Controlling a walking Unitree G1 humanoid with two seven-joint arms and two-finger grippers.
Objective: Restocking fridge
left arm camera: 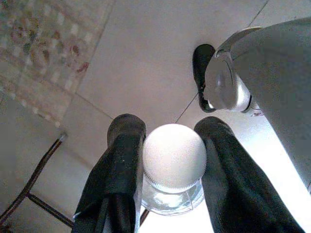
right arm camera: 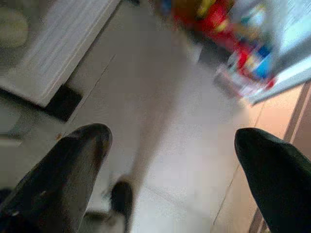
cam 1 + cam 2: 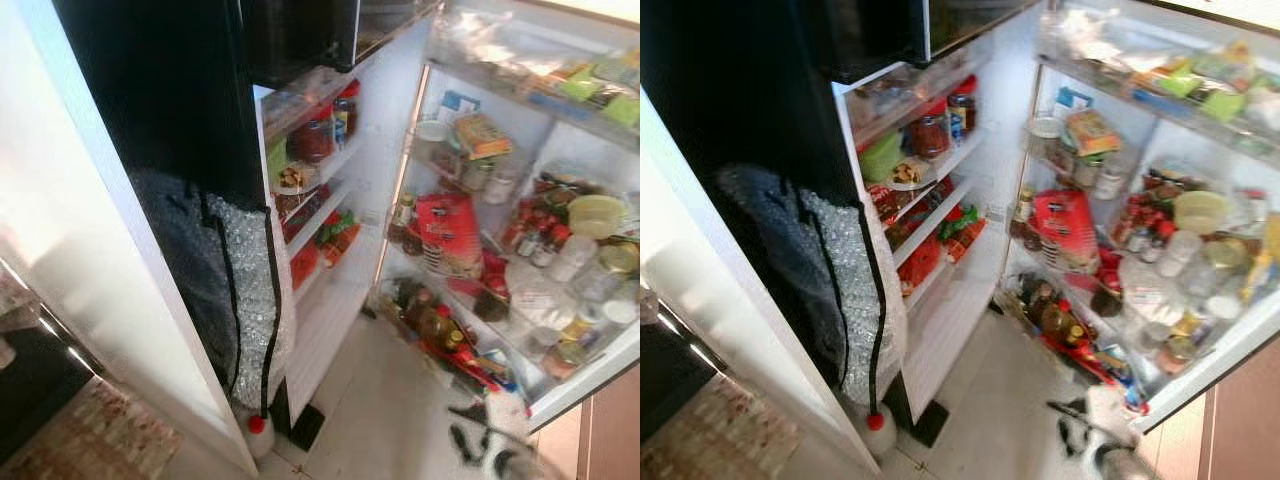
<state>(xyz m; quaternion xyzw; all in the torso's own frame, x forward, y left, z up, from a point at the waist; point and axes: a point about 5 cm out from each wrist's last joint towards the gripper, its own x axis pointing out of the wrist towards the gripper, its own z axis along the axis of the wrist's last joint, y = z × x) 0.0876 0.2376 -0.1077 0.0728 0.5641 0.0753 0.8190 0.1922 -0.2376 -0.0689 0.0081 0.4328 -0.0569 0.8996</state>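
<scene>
Between left pincer [image 1: 170, 160] fingers: clear glass bottle with white round cap [image 1: 174, 156], gripped, upright. Open, crowded white fridge [image 3: 470, 300] ahead; right pincer [image 2: 175, 170] wide, empty.

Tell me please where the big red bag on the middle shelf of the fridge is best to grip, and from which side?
Grip the red bag by its upper edge, coming straight in from the open front. It stands leaning on the shelf with jars and bottles close beside it, so a sideways approach would likely knock them. The right gripper is open; the left gripper already holds a white-capped bottle.
</scene>
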